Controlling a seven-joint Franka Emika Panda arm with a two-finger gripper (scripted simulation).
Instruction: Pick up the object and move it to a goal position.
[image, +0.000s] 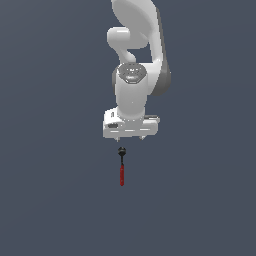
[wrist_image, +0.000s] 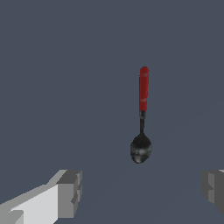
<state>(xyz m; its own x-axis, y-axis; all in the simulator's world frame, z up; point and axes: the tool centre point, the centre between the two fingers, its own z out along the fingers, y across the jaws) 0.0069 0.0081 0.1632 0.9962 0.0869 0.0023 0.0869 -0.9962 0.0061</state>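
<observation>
The object is a thin tool with a red handle (image: 121, 174) and a black shaft ending in a small round black head (image: 121, 150). It lies flat on the grey floor, handle pointing toward the exterior view's bottom. In the wrist view its red handle (wrist_image: 143, 89) and black head (wrist_image: 140, 148) show clearly. My gripper (image: 130, 137) hangs above the floor just behind the tool's head, jaws wide open and empty. Its two fingers (wrist_image: 70, 194) stand far apart in the wrist view, with the head ahead of the gap between them.
The white arm (image: 135, 60) rises behind the gripper. The floor (image: 50, 175) is a plain dark grey surface with nothing else on it in view.
</observation>
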